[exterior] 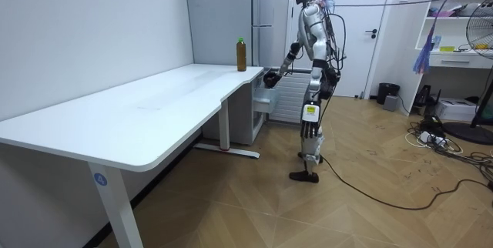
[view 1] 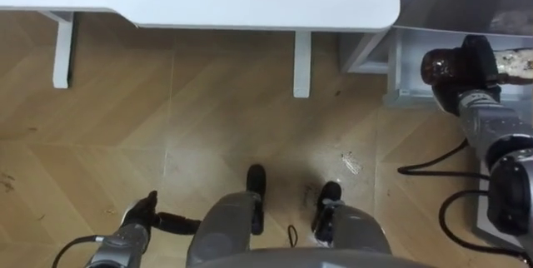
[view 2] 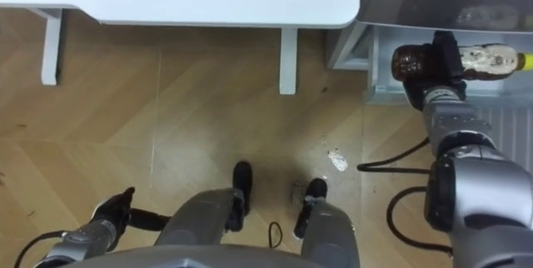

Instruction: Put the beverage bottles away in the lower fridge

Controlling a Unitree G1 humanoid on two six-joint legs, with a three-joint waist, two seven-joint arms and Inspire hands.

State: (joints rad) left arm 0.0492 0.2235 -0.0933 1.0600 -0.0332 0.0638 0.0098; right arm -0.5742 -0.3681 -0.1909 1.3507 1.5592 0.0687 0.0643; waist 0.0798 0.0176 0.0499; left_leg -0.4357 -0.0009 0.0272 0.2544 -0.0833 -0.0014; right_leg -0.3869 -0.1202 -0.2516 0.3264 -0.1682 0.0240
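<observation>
**Robot holds drink at the open lower fridge**

A long white bench (exterior: 154,109) runs along the wall to a tall grey fridge (exterior: 223,9), and the robot stands on the wooden floor (view 1: 233,110) at the bench's far end, facing the fridge's open lower compartment (view 2: 375,81). Its right arm reaches forward, and the right hand (view 2: 444,62) is curled round a drink bottle near its dark brown end. The bottle is tipped on its side, with its dark end sticking out of the hand toward the bench and its paler end on the hand's far side. It hangs over the open compartment's white frame; whether it touches the frame cannot be made out. The left hand (view 1: 140,215) hangs low at the robot's side, fingers loose and empty. A second bottle with a green cap (exterior: 241,54) stands upright on the bench corner nearest the fridge, well apart from both hands.
</observation>
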